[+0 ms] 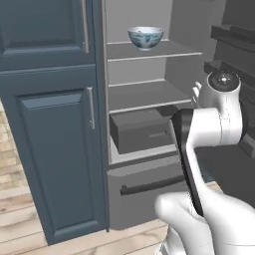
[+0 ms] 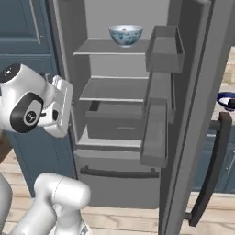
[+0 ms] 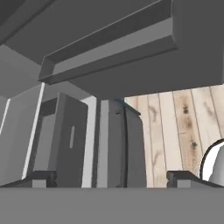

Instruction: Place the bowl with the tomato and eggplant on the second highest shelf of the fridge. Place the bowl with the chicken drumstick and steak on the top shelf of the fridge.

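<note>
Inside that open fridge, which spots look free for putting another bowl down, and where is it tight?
The pale grey shelf below the white, blue-patterned bowl lies bare from wall to wall. The bowl's own upper shelf has room either side of it. Lower down it is crowded: the dark grey drawer juts out. The empty door bins look narrow.
</note>
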Robot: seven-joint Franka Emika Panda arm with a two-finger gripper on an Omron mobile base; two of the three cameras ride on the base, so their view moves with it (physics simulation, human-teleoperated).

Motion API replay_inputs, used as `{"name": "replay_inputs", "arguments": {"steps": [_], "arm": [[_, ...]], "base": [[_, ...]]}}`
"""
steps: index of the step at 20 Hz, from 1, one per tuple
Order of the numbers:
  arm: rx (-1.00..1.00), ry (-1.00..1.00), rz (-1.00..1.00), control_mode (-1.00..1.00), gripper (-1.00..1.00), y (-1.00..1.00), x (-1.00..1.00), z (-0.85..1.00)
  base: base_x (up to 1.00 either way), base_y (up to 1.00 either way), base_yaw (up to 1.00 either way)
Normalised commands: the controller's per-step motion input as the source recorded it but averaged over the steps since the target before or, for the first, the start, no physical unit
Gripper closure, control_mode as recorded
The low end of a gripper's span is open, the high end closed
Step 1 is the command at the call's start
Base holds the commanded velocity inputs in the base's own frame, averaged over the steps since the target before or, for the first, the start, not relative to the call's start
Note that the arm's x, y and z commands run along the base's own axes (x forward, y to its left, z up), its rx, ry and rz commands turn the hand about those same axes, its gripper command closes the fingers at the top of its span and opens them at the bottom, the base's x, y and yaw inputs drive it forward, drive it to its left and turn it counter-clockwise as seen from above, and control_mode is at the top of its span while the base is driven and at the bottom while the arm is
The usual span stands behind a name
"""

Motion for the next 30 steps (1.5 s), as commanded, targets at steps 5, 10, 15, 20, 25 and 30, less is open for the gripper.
{"name": "replay_inputs", "arguments": {"steps": [5,10,15,20,25,30], "arm": [[0.0,0.0,0.0,1.0,-1.0,0.0,0.0,0.0],[0.0,0.0,0.0,1.0,-1.0,0.0,0.0,0.0],[0.0,0.0,0.0,1.0,-1.0,0.0,0.0,0.0],[0.0,0.0,0.0,1.0,-1.0,0.0,0.0,0.0],[0.0,0.0,0.0,1.0,-1.0,0.0,0.0,0.0],[0.0,0.0,0.0,1.0,-1.0,0.0,0.0,0.0]], "base": [[-1.0,-0.06,-0.35],[-1.0,0.0,-0.63],[-0.81,-0.64,-0.54],[0.06,-1.0,-0.32],[0.84,-1.0,0.04],[1.0,-0.95,0.14]]}}
